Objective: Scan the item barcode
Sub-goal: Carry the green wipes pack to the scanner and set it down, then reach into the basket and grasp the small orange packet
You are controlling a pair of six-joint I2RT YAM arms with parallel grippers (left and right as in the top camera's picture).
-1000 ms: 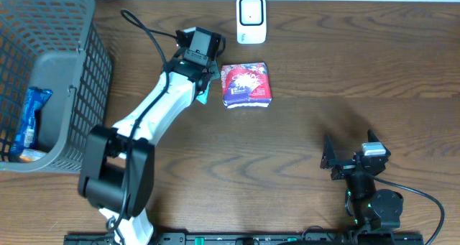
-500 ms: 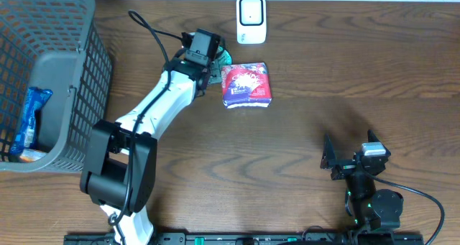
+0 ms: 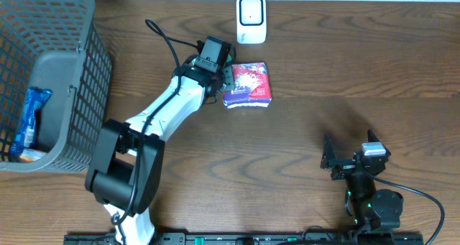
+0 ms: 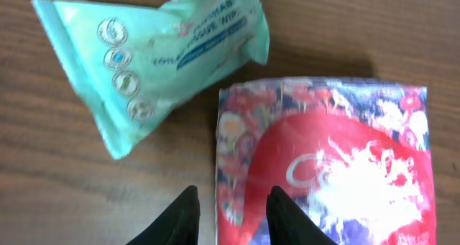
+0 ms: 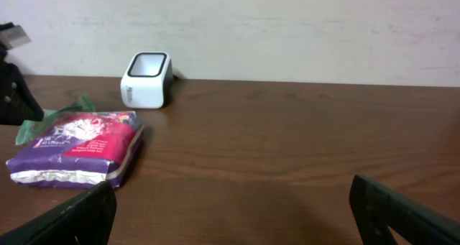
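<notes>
Brown wood-grain table (image 3: 323, 80) — white scanner (image 3: 251, 19) by the pale back wall (image 5: 287, 22)

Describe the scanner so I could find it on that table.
Start at the wooden table and look to its far edge, by the pale wall. There stands the scanner, just beyond the red and purple packet. It is the only hard white box, with a dark-rimmed window; its neighbours are soft printed packets.
</notes>
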